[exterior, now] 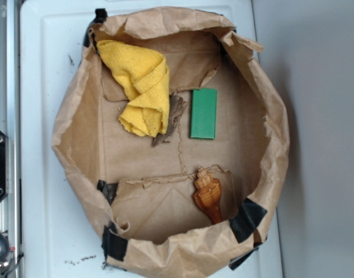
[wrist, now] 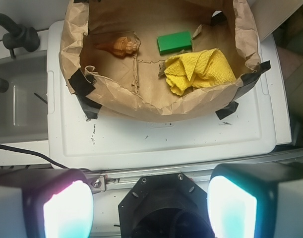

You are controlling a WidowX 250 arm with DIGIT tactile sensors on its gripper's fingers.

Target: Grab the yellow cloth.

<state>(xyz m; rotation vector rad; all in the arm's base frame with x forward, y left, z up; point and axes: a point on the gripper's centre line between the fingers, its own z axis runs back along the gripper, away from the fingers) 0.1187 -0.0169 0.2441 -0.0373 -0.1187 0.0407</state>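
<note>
- The yellow cloth [exterior: 141, 87] lies bunched in one corner of a crumpled brown paper bag [exterior: 78, 139] with rolled-down walls, on a white tray [exterior: 43, 69]; nothing holds it yet.
- In the wrist view the gripper [wrist: 150, 206] hangs well short of the bag, outside its near wall, its two glowing fingers [wrist: 67, 210] spread wide apart and empty.
- The bag's near wall stands between the pincer and the cloth. A low, direct approach would likely catch the paper rim and drag or crush the bag; the black tape [exterior: 114, 243] patches at the corners may not hold it in place.
- A green block [exterior: 203, 113] sits just beside the cloth, with a torn brown scrap [exterior: 172, 119] between them and touching the cloth's edge. A descent that drifts that way could nudge the block or pinch the scrap along with the fabric.
- The cloth is folded and soft, pressed close to the bag's corner. A closing too high may grasp only a loose fold, and it might slip free on the lift.
- An orange-brown shell figure [exterior: 208, 196] lies well apart on the far side of the bag floor, an unlikely obstacle.
</note>
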